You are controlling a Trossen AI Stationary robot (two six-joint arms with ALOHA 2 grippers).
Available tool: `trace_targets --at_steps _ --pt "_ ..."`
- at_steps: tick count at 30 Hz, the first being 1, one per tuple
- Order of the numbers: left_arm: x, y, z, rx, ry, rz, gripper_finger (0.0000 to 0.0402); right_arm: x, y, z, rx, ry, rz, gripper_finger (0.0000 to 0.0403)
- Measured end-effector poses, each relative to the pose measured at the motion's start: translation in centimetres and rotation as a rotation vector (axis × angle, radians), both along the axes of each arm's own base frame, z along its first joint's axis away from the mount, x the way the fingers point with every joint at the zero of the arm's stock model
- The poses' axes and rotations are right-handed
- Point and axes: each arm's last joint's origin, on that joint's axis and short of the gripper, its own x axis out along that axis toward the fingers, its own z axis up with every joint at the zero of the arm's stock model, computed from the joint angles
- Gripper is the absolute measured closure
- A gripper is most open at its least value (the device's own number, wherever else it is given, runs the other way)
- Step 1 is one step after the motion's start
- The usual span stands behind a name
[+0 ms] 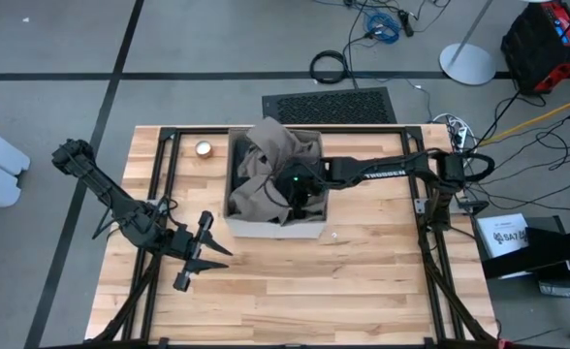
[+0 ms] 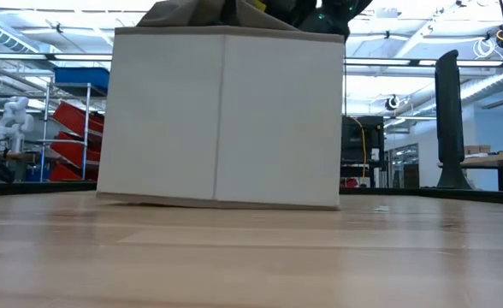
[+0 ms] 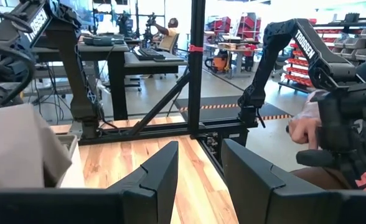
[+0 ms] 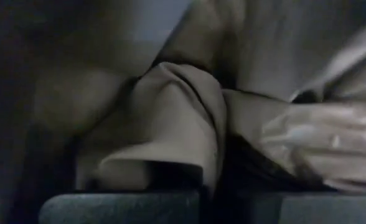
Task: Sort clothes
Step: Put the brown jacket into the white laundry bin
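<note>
Here, nearest the front edge of the wooden table [image 1: 363,281], we record the left gripper [image 1: 194,254], hovering over bare boards with its jaws apart and holding nothing; its two dark fingers [image 3: 161,174] frame open tabletop in the left wrist view.

Mid-table we list the square cardboard box [image 1: 275,229], heaped with a khaki-tan garment [image 1: 270,155] that spills above the rim. The right gripper [image 1: 300,189] is sunk into the box among the folds. In the right wrist view tan cloth [image 4: 170,118] fills nearly the whole frame, pressed right against the fingers; the jaws are shut, perhaps on a thin layer of it. Dark cloth also shows beside this layer.

From the low view the box wall [image 2: 221,120] blocks all contents but a scrap of fabric at the top.

Lettering: "TROSSEN" reads along the right arm [image 1: 382,172].

Left of the box sits a small round object [image 1: 204,148], too small to identify.
</note>
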Motion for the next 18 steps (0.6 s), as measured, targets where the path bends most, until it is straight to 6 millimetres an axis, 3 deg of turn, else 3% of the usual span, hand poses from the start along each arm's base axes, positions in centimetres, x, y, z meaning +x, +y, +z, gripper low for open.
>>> trace_targets --at_steps 7,12,18 --pt "0.0 0.0 0.0 0.003 -0.004 0.000 0.0269 -0.8 0.3 0.5 0.057 0.045 0.056 0.0403" --pt "0.0 0.0 0.1 0.011 -0.010 0.001 0.0269 0.1 0.3 4.0 0.014 -0.025 0.103 0.0387" --pt "0.0 0.0 0.1 -0.005 -0.006 -0.001 0.0269 1.3 0.1 9.7 -0.066 -0.189 0.128 0.0341"
